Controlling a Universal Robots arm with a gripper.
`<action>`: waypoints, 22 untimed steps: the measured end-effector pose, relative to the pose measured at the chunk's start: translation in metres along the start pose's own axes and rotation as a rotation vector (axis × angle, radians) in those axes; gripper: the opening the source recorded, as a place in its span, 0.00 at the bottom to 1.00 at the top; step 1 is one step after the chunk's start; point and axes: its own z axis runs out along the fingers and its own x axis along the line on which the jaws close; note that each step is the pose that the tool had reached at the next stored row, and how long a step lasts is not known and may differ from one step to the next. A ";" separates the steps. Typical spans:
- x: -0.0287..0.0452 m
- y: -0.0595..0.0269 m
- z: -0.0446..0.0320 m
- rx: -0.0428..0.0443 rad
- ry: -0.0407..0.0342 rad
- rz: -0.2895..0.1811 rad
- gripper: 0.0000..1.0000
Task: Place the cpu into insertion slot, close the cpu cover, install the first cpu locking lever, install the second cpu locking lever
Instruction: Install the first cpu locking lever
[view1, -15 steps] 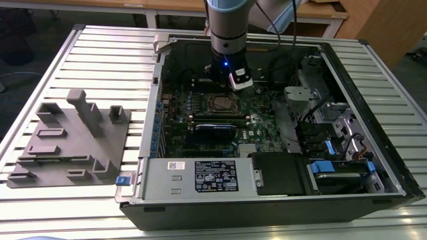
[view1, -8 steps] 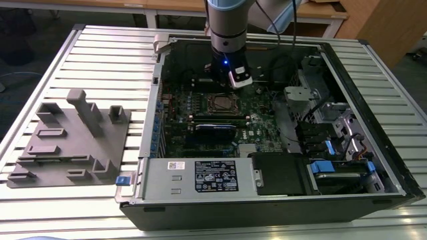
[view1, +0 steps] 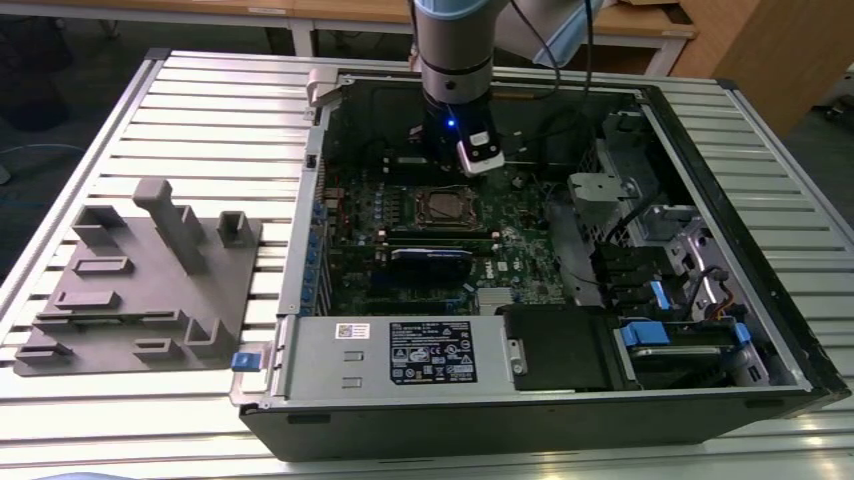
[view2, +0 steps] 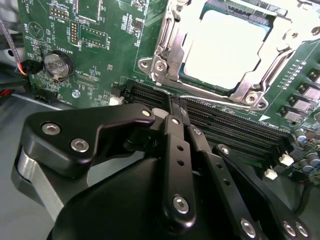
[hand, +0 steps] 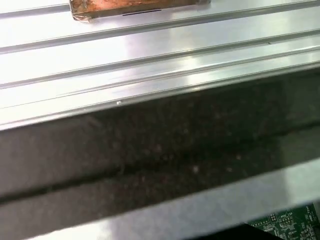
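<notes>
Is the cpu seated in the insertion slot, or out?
In: the second wrist view shows the cpu inside the insertion slot, the cpu cover lying flat around its top.

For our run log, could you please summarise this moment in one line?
cpu: dull silver-grey square chip seated | cover: silver metal frame down over it | gripper: shut, tips at thin wire lever

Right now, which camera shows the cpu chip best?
The second wrist view: the cpu sits close up, pale silver, framed by the cpu cover. The exterior view shows it as a small square on the motherboard. The first wrist view faces the slatted table.
</notes>
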 end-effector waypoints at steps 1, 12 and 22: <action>0.0000 -0.0001 0.0001 0.0008 -0.0033 -0.001 0.11; -0.0001 -0.0005 0.0005 0.0058 -0.0173 -0.004 0.11; -0.0006 0.0029 -0.0144 -0.0065 -0.0145 -0.001 0.11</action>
